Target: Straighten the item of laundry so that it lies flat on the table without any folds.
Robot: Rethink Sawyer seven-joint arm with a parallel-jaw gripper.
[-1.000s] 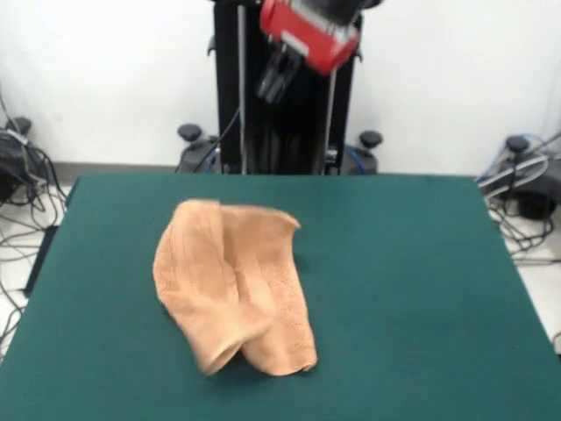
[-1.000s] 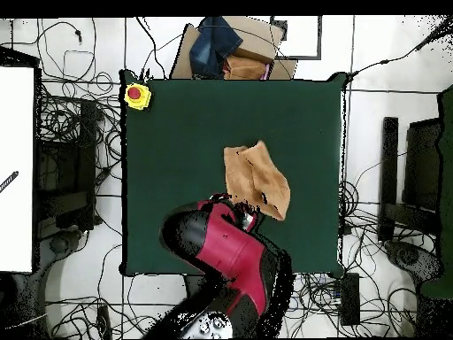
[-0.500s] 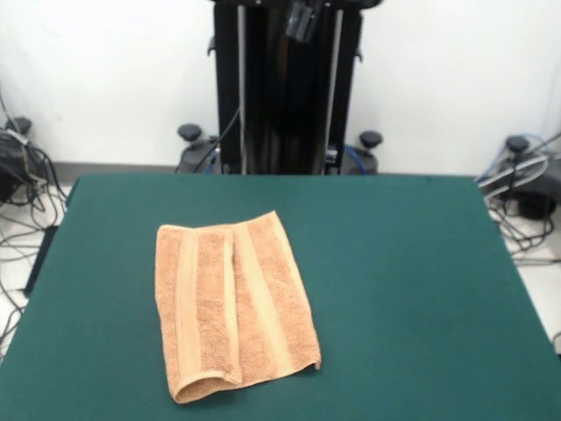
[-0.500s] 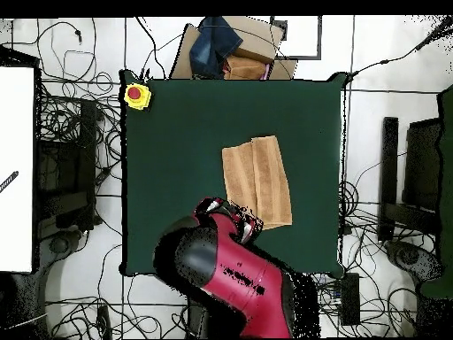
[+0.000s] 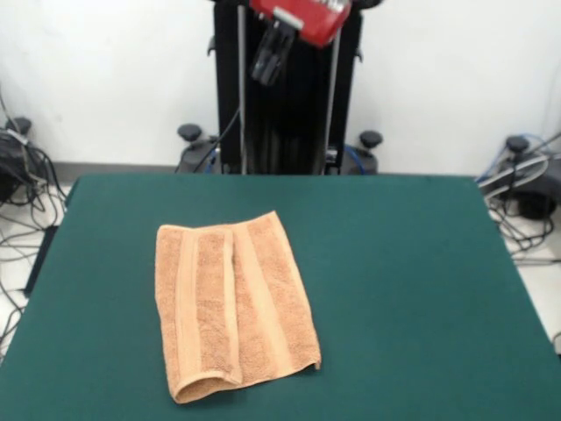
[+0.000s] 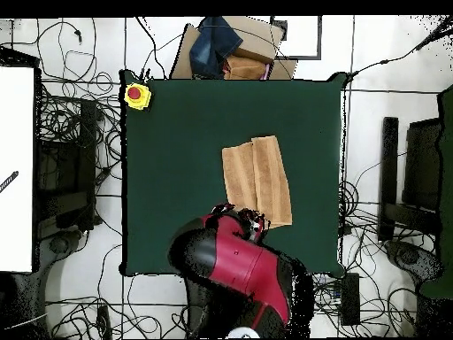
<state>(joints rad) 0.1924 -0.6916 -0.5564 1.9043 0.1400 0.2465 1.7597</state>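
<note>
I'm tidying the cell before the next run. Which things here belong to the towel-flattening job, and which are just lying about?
Belongs to the job:
towel, one side folded over
green table
gripper, raised above the far edge

Lying about:
yellow box with a red button on a table corner
cardboard box with clothes beyond the table
floor cables

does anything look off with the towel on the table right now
Yes: the towel isn't spread out. One side is folded over onto the rest, leaving a doubled flap with a rolled lip at its near corner. It also sits slightly askew on the table.
</note>
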